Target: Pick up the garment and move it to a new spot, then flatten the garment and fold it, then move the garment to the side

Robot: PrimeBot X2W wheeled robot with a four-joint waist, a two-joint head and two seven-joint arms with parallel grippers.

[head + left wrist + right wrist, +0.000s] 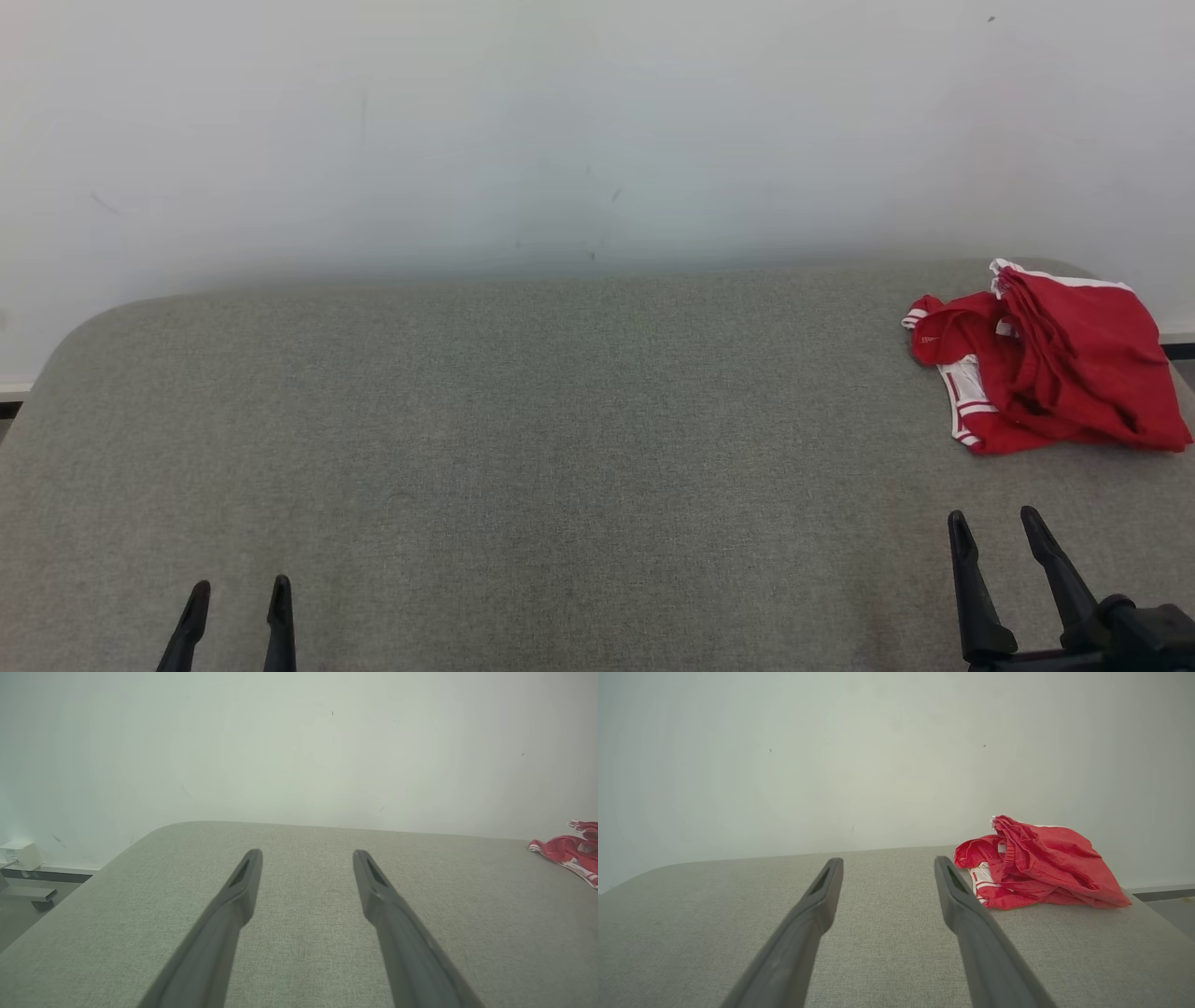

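Right gripper and left gripper are hanging spread, empty; garment is lying bunched by the table edge.

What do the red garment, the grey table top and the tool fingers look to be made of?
Red garment: thin light cloth, likely synthetic; fine soft creases, faint sheen, white striped trim.
Grey table top: woven or felt-like fabric cover, matte; flecked grain, rounded corners.
Tool fingers: dark matte, probably moulded plastic, maybe coated metal; smooth, slotted near the tips.
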